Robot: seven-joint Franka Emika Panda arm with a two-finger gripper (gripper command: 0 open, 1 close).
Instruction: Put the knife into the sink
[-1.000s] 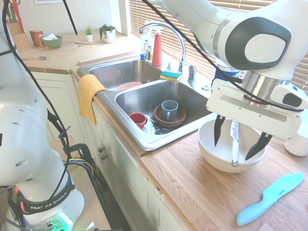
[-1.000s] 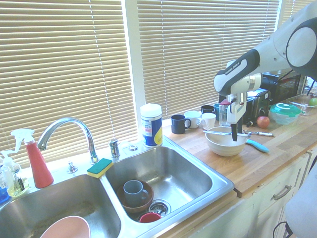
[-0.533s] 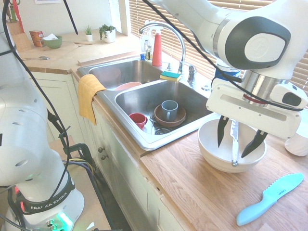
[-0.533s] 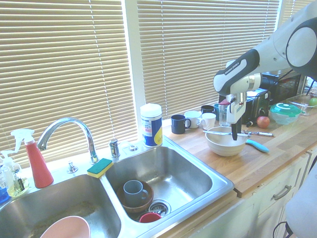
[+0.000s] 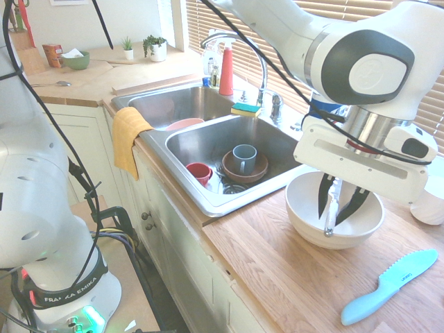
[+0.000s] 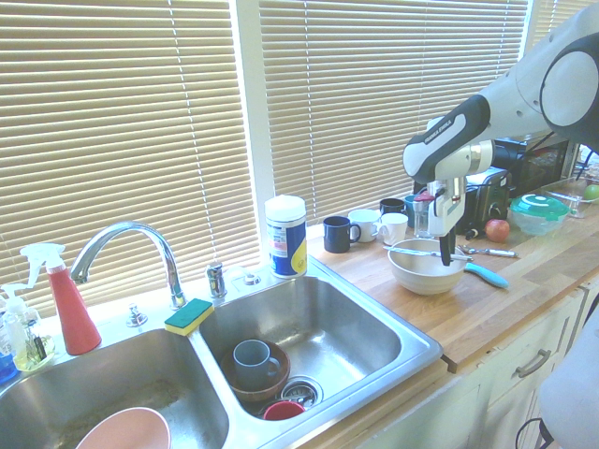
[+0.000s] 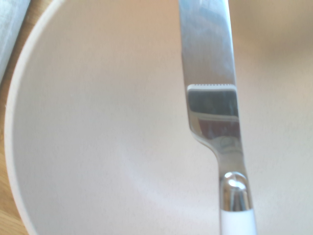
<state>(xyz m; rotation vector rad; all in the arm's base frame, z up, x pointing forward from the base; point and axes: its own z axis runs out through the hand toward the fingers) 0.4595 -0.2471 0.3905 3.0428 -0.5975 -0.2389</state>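
The gripper (image 5: 336,207) hangs down inside the white bowl (image 5: 305,215) on the wooden counter (image 5: 277,277), its two dark fingers (image 5: 323,199) drawn in close on either side of the knife (image 5: 331,211). The knife lies across the bowl, its rounded end resting at the near rim in the first exterior view, and the fingertips look to be touching or all but touching it; whether they truly clamp it cannot be told from that view. In the second exterior view the knife (image 6: 423,251) spans the bowl (image 6: 426,271) from rim to rim, with the gripper (image 6: 446,253) coming down over the part nearer the blue knife (image 6: 487,274). The wrist view shows the metal blade (image 7: 208,63) close up, running over the pale inside of the bowl (image 7: 98,137), with a white handle part at the picture's edge. The sink (image 5: 208,139) sits just beside the bowl along the counter; its nearer basin holds a brown bowl (image 5: 244,170) with a grey mug (image 5: 243,158) in it and a red cup (image 5: 199,172). A yellow cloth (image 5: 127,135) drapes over the sink's front edge, and a sponge (image 5: 245,109) lies near the faucet (image 5: 239,52). The broad light-blue knife (image 5: 388,286) lies on the counter, well apart from the bowl.
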